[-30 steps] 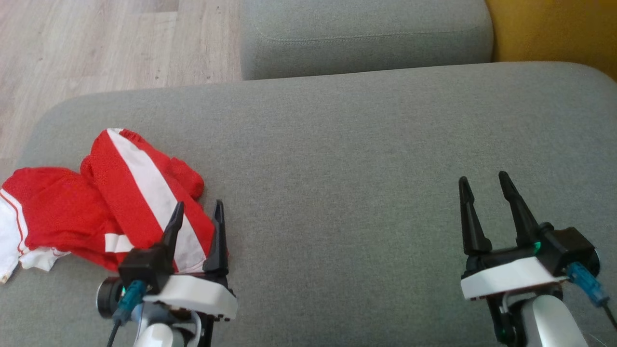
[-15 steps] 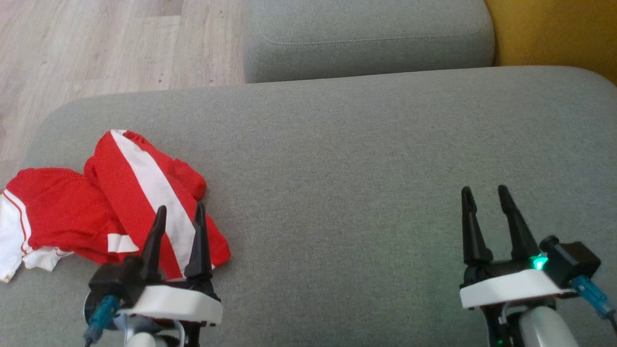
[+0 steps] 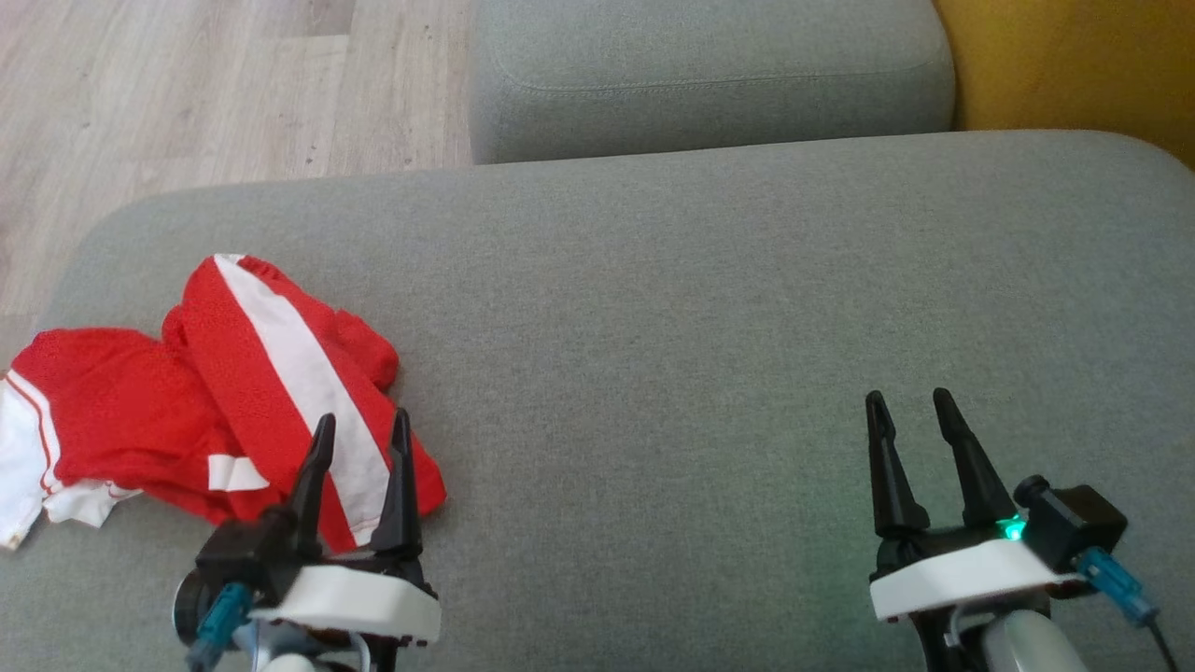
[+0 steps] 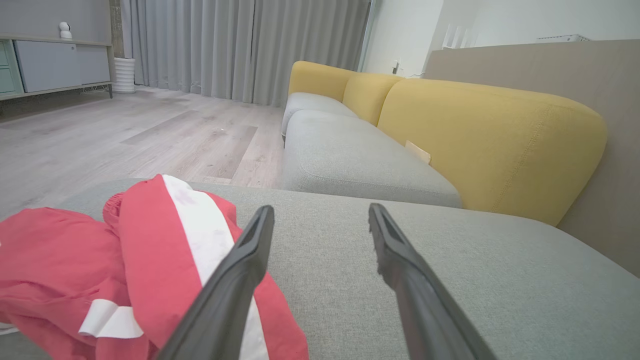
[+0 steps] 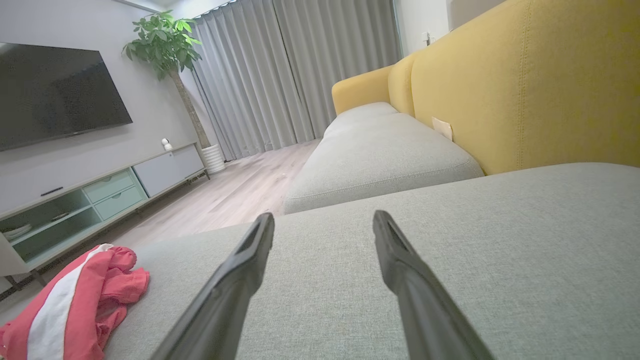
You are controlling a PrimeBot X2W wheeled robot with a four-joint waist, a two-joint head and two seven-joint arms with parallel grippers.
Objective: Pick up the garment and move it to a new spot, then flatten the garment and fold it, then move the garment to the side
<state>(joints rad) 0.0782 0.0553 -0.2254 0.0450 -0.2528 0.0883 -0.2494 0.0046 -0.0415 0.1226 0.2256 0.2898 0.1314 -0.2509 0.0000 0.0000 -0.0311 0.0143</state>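
Nothing done yet, I'd say. The garment (image 3: 233, 392) lies crumpled at the left end of the sofa seat (image 3: 700, 327). My left gripper (image 3: 362, 425) is at its near edge, jaws apart, empty. My right gripper (image 3: 906, 399) is well apart, also spread, empty. Pick-up, flatten, fold and side move all remain.

Black tapered fingers (image 3: 316, 462), white housings (image 3: 359, 597)

head cam looking down on seat (image 3: 672, 308), wrist cams low along it toward curtains (image 4: 225, 45), all three share the garment (image 3: 140, 411)
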